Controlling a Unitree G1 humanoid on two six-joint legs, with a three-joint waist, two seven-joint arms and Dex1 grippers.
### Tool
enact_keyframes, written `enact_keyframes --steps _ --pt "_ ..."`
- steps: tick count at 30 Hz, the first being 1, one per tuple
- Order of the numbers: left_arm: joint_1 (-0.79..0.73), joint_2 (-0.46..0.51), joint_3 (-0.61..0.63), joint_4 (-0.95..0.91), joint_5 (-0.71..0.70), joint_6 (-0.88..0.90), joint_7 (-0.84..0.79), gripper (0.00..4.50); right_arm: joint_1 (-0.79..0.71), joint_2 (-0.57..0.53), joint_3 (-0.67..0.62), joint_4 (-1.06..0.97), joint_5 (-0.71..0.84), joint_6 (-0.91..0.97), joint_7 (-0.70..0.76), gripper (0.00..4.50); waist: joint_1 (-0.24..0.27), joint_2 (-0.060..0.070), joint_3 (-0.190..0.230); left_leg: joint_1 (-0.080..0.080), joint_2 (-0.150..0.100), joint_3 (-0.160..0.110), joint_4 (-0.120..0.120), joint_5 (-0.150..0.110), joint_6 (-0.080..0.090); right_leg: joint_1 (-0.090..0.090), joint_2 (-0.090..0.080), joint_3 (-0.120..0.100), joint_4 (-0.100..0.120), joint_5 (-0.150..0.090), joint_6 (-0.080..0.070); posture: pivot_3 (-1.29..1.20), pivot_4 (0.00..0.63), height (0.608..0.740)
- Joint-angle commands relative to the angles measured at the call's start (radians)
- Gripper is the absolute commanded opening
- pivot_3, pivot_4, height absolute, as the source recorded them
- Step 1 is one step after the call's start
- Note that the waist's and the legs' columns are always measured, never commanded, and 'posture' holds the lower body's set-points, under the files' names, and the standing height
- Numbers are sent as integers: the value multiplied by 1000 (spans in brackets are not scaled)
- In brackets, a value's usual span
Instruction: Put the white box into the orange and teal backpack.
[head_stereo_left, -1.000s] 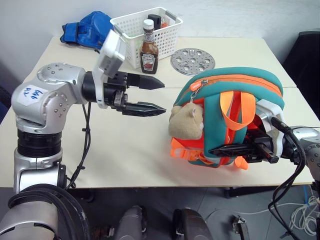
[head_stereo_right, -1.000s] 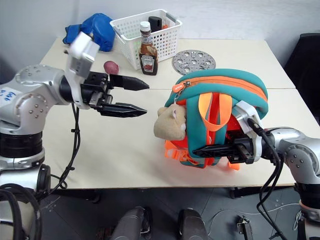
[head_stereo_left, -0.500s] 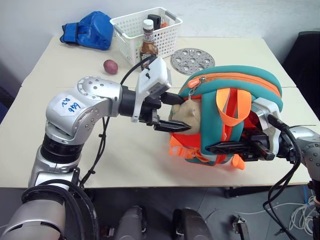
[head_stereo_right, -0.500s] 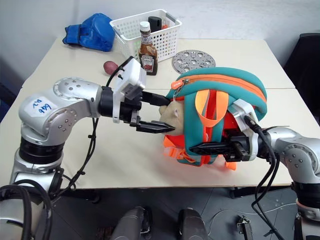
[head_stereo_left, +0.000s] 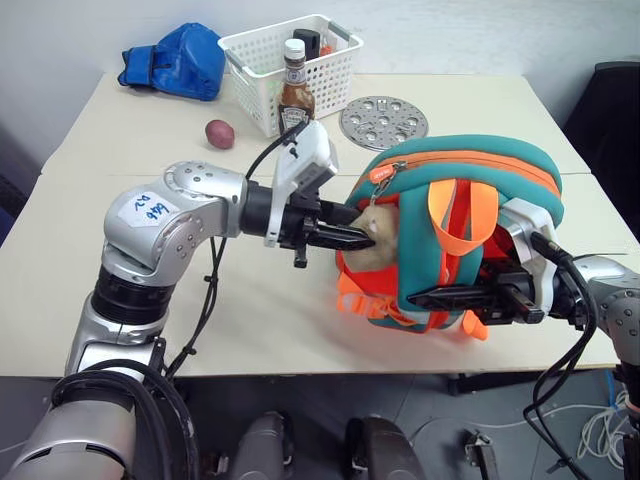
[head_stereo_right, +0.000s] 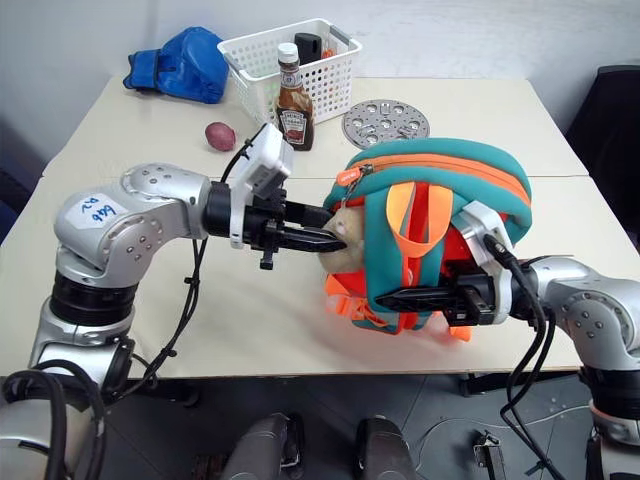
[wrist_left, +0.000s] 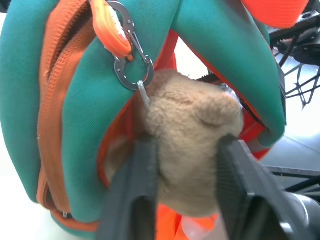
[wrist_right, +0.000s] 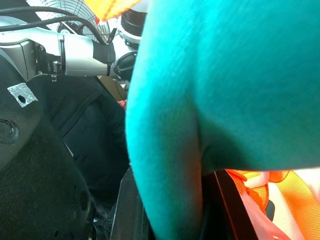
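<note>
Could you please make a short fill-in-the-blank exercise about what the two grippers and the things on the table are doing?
1. The left gripper is closed on the tan ____ toy hanging from the backpack.
2. The right gripper grips a ____ strap of the backpack.
3. The ketchup bottle stands beside the white ____.
4. The small red potato lies on the ____.

Missing words: plush; teal; basket; table

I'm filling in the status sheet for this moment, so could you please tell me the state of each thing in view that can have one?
Orange and teal backpack: upright, zipper closed.
Tan plush toy: clamped between the fingers of the left gripper.
Right gripper: shut on a teal backpack strap.
Brown sauce bottle: upright, capped.
White lattice basket: upright.
</note>
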Motion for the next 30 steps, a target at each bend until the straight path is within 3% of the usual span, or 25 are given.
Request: enact_keyframes --steps 1,4,14,23,30 --pt "-32 54 20 -5 -15 -9 -60 480 11 8 -42 -35 27 -11 -12 0 -1 0 0 0 0 0 0 0 0 0 0 0 0 0 0 0 150 740" --pt "-88 121 26 60 9 -50 -128 120 30 8 -62 -35 36 -10 -24 0 0 0 0 0 0 0 0 0 0 0 0 0 0 0 0 0 150 740" --pt "-266 247 -40 411 190 -310 -357 120 109 27 -114 -70 75 -14 -77 0 -1 0 0 -1 0 2 0 0 0 -1 1 0 -1 0 0 0 150 740" --pt "-86 274 -121 500 405 -599 -380 120 153 38 -153 -87 107 -17 -118 0 -2 0 0 0 0 3 0 0 1 -2 0 1 1 0 0 0 150 740" --pt "8 200 -129 530 479 -704 -323 120 167 48 -165 -86 111 -25 -130 0 1 0 0 -1 0 2 1 -1 2 -2 0 1 1 0 0 0 150 740"
